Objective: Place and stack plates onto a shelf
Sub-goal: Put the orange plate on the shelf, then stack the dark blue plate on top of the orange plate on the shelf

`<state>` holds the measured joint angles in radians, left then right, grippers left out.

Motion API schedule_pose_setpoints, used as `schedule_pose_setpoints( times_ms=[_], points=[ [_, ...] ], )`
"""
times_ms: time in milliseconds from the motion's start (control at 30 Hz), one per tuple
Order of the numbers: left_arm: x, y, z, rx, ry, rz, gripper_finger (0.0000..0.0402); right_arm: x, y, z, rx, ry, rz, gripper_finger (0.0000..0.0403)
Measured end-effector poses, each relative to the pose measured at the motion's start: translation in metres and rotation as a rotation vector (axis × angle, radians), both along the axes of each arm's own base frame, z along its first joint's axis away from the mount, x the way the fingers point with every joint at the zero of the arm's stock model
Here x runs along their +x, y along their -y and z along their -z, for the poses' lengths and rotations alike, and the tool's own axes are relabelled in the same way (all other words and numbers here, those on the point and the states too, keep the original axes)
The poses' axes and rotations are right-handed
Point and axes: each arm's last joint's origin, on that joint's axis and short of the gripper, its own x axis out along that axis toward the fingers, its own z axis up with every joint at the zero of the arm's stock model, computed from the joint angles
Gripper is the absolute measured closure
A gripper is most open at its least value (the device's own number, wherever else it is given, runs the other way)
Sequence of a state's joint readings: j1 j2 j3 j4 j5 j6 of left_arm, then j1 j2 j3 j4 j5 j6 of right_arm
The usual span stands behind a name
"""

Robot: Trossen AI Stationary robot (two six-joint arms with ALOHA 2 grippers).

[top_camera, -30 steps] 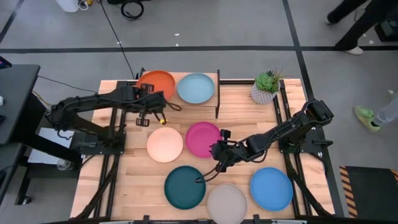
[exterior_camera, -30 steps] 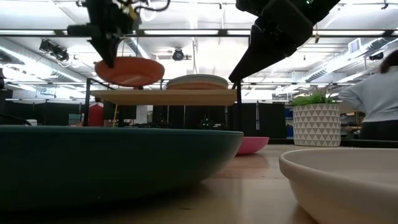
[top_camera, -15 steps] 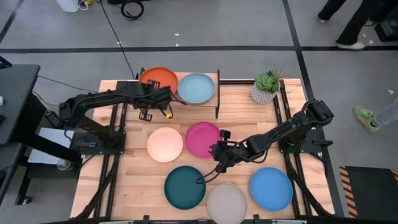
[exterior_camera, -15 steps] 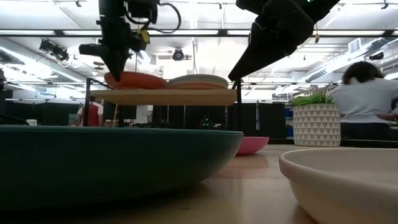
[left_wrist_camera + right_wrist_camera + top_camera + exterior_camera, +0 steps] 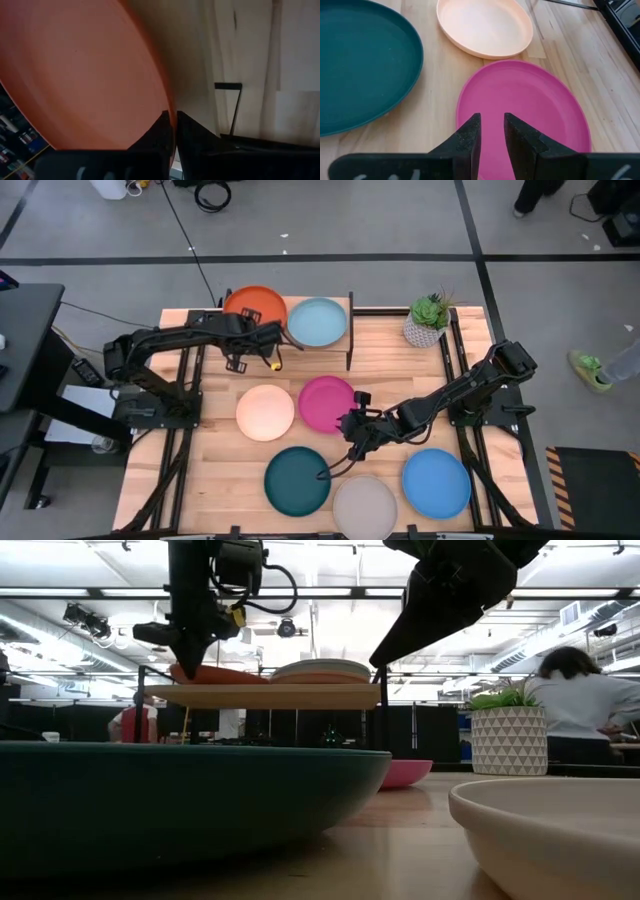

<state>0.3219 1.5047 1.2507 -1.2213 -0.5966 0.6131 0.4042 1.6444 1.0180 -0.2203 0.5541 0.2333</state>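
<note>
Orange plate (image 5: 254, 305) sits on the shelf (image 5: 340, 340) beside the blue plate (image 5: 316, 321), its rim pinched by the left gripper (image 5: 173, 131), probably to steady it. The right gripper (image 5: 491, 131) hangs over the magenta plate (image 5: 530, 112), fingers slightly apart, empty, likely for the next pick.

Matte smooth plates (image 5: 520, 115) (plastic-looking), light wood-grain table (image 5: 400, 365), shelf (image 5: 265, 695).

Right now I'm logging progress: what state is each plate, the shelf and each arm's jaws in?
orange plate: on shelf, gripped
light blue plate: on shelf
shelf: holds one stack and the orange plate
magenta plate: on table
left gripper: jaws clamp orange rim
right gripper: jaws apart over magenta rim
</note>
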Motion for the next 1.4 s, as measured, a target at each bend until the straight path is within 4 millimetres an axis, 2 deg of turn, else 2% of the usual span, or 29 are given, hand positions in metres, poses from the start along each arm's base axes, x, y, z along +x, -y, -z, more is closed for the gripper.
schedule_pose_setpoints(
  times_ms=[400,733,1000,1100,1400],
  points=[
    [0.002,0.005,-0.001,-0.007,0.026,-0.008,0.0377,0.001,0.0,-0.001,0.005,0.01,0.002,0.0312],
    [0.004,0.007,-0.025,-0.103,0.135,-0.085,0.0377,0.001,0.0,-0.001,0.003,0.009,0.001,0.0312],
    [0.002,0.01,-0.026,-0.156,0.146,-0.128,0.0375,0.001,0.0,-0.001,0.002,0.009,0.002,0.0312],
    [0.001,0.009,-0.026,-0.157,0.149,-0.139,0.0357,0.001,0.0,-0.001,0.002,0.009,0.002,0.0312],
    [0.0,0.014,-0.027,-0.082,0.104,-0.132,0.0263,0.001,0.0,-0.001,0.002,0.009,0.002,0.0312]
  ],
)
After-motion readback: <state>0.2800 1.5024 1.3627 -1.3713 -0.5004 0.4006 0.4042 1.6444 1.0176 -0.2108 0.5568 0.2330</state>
